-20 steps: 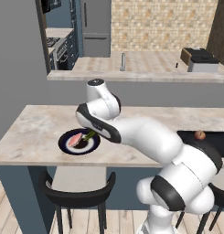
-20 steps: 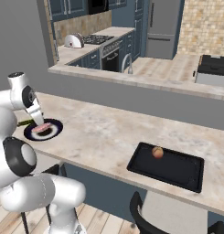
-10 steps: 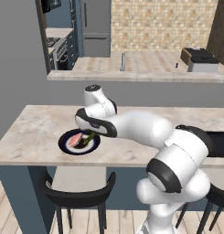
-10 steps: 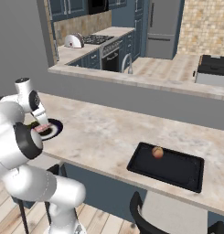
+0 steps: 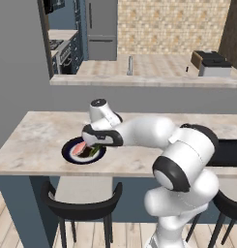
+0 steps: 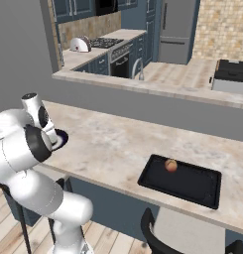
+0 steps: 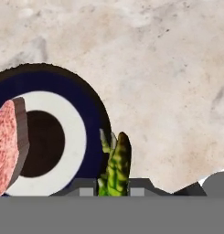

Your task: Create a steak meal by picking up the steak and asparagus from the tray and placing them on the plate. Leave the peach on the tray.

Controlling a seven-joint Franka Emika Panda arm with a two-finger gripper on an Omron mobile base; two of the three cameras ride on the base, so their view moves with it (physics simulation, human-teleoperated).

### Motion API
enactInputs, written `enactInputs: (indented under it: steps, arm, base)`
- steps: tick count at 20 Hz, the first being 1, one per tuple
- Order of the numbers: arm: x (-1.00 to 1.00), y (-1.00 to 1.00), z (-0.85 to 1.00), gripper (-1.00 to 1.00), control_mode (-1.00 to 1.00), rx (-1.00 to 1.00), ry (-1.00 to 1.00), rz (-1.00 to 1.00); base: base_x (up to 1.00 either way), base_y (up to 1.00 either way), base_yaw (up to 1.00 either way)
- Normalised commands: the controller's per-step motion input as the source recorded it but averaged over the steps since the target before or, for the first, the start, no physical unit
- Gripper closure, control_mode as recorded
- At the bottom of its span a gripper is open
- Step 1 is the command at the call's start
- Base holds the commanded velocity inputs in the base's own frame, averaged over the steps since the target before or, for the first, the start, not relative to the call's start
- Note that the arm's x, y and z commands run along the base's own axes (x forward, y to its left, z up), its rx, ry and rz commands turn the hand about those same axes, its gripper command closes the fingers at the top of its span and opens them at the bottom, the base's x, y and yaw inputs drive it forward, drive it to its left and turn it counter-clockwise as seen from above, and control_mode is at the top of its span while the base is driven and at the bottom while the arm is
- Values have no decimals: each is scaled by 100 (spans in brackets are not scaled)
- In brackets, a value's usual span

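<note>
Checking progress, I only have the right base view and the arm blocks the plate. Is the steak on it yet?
Observer: Yes. In the hand view the steak lies on the plate, over its white ring at one side.
Operator: And the asparagus?
Observer: The gripper is shut on the asparagus; the stalk sticks up between the fingertips, at the plate's rim rather than lying on it.
Operator: Where is the hand relative to the plate?
Observer: In the left base view the gripper sits low over the plate, near its right side, with pink steak and green showing beneath it.
</note>
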Motion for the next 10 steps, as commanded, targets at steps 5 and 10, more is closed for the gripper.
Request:
enactInputs:
  steps: [5, 10]
  arm:
    - [24, 10, -31, 100, -100, 0, -5, 0]
    - [26, 23, -26, 100, -100, 0, -1, 0]
  base:
    - [0, 0, 0]
    - [0, 0, 0]
